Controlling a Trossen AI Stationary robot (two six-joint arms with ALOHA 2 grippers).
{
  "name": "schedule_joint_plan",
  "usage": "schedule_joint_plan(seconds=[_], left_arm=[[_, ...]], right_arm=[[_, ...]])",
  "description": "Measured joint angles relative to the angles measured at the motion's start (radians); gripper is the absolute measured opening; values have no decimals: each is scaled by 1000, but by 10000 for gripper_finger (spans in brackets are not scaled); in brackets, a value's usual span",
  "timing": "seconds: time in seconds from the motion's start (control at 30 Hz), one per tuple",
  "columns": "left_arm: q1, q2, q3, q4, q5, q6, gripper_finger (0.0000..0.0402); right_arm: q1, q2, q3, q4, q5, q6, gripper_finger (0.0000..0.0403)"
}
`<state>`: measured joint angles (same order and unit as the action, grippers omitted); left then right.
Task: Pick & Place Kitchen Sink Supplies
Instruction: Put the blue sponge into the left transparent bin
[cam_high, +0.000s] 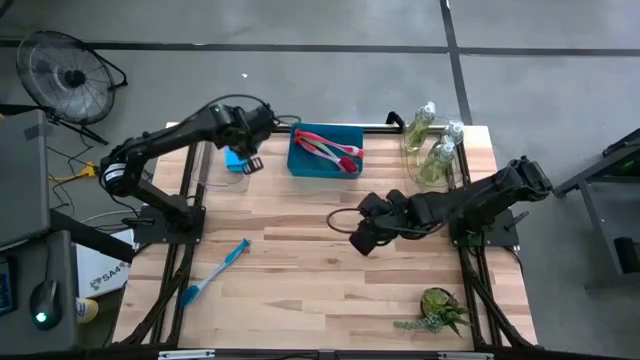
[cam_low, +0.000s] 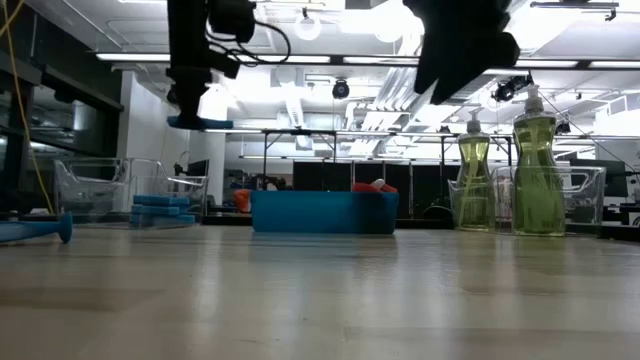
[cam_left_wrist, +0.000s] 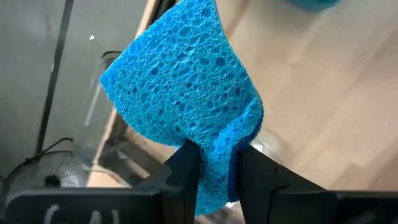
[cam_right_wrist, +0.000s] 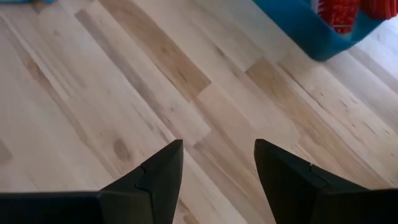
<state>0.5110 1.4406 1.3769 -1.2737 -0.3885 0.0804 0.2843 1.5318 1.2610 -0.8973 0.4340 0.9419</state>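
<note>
A blue sponge (cam_left_wrist: 186, 81) is lifted clear of the table, with my left gripper (cam_high: 248, 160) shut on it at the far left, beside the blue tray (cam_high: 300, 165). Pink-red brushes (cam_high: 335, 150) lie in the tray. A blue brush (cam_high: 215, 268) rests flat on the wood at the near left. Bottles of yellow-green liquid (cam_high: 432, 148) stand upright at the far right. My right gripper (cam_high: 365, 238) hangs open over bare wood at mid-table, with nothing between its fingers (cam_right_wrist: 155, 180). My left gripper pinches the sponge's edge (cam_left_wrist: 214, 163) between its two fingers, which come at it slanting down from above. The sponge is bent into a curve at the pinch and stands out beyond the fingertips. In the low view it hangs clear above the table (cam_low: 200, 122).
More blue sponges (cam_low: 160, 210) lie stacked at the far left, inside a clear bin (cam_low: 90, 190). A small spiky green plant (cam_high: 440, 310) sits at the near right. The middle and near part of the table is bare wood (cam_high: 320, 300).
</note>
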Motion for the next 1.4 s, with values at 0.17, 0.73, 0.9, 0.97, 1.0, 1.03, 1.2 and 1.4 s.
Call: schedule_joint_plan(seconds=[0.17,0.73,0.9,0.97,1.0,1.03,1.2,1.4], left_arm=[[118,0,0,45,17,123,83],[377,0,-166,119,141,-54,83],[380,1,-265,186,146,-112,83],[380,1,-281,197,144,-127,83],[380,1,-288,208,140,-136,83],[379,1,-293,221,133,-149,83],[380,1,-295,249,85,-247,83],[379,2,-295,268,82,-329,83]], right_arm=[[-41,0,0,19,1,2,193],[-146,0,0,64,-24,2,193],[-148,0,0,75,-20,-4,193],[-147,0,0,73,-20,-7,193],[-147,0,0,73,-20,-7,193],[-147,0,0,73,-20,-10,193],[-147,0,0,73,-18,-26,193],[-147,0,0,73,-17,-26,193]])
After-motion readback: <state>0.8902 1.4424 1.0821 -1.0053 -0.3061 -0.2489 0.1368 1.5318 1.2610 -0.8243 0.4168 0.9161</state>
